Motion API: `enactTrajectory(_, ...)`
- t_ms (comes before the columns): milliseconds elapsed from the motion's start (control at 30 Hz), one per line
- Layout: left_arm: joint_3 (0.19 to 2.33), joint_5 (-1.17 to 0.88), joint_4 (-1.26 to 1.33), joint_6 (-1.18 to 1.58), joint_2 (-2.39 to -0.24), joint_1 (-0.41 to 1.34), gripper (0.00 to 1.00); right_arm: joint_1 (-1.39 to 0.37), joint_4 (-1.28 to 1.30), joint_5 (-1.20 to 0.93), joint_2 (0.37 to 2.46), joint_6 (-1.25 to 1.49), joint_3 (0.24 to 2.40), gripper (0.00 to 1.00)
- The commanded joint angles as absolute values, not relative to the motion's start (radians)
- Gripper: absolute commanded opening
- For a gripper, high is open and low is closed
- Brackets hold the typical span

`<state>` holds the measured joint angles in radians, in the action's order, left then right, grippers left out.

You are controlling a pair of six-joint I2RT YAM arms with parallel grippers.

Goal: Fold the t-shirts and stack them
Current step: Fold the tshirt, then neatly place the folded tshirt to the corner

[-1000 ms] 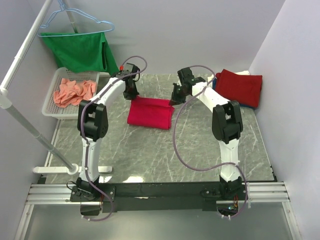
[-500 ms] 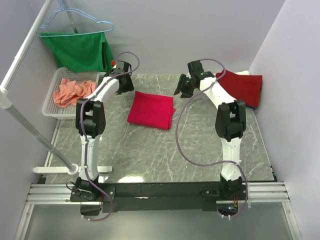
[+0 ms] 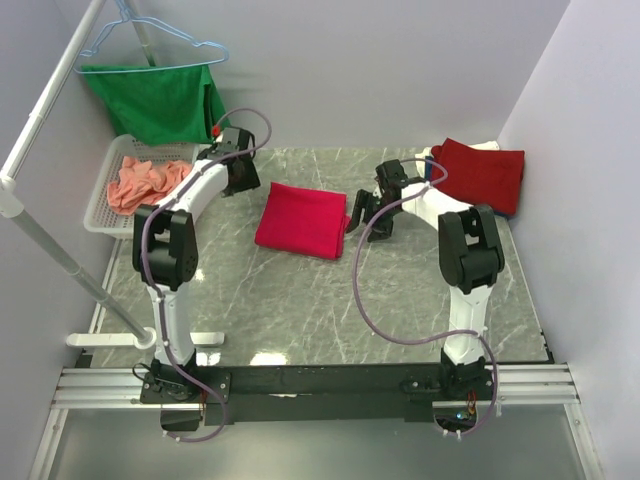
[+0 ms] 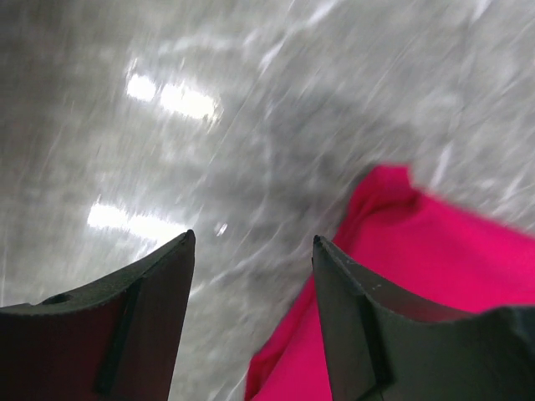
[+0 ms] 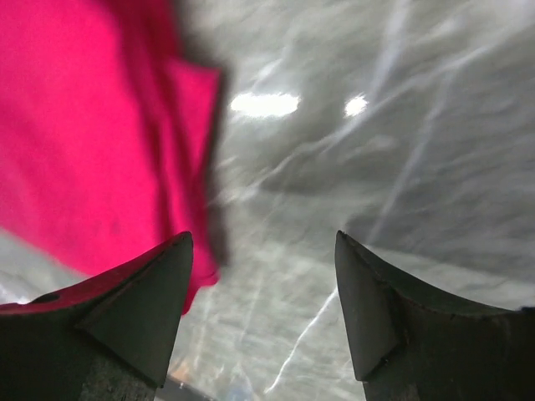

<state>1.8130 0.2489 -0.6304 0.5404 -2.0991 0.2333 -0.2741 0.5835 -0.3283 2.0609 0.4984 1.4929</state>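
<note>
The pinkish-red t-shirt (image 3: 302, 219), folded into a flat rectangle, is found at the middle of the counter (image 3: 300, 300), between the claws. The left claw (image 4: 252, 236) and right claw (image 5: 262, 235) are both spread open and empty, near its edges. Light, limp, matte cloth is expected; it is best pinched through all layers at opposite edges, lest the fold be lost on the smooth marbled surface.
</note>
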Motion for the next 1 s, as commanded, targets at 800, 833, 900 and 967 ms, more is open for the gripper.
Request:
enactTrajectory(800, 1.66, 0.267, -0.695, 0.557, -1.87, 0.206, 0.63, -0.351, 0.278, -0.607, 2.204, 0.591, 1.471, 0.73)
enactTrajectory(833, 1.66, 0.268, -0.696, 0.555, -1.868, 0.204, 0.63, -0.359, 0.281, -0.607, 2.21, 0.592, 1.482, 0.73)
enactTrajectory(900, 1.661, 0.27, -0.704, 0.554, -1.862, 0.198, 0.63, -0.367, 0.287, -0.612, 2.23, 0.592, 1.494, 0.7)
enactTrajectory(967, 1.658, 0.268, -0.707, 0.552, -1.858, 0.192, 0.63, -0.377, 0.288, -0.617, 2.241, 0.594, 1.506, 0.62)
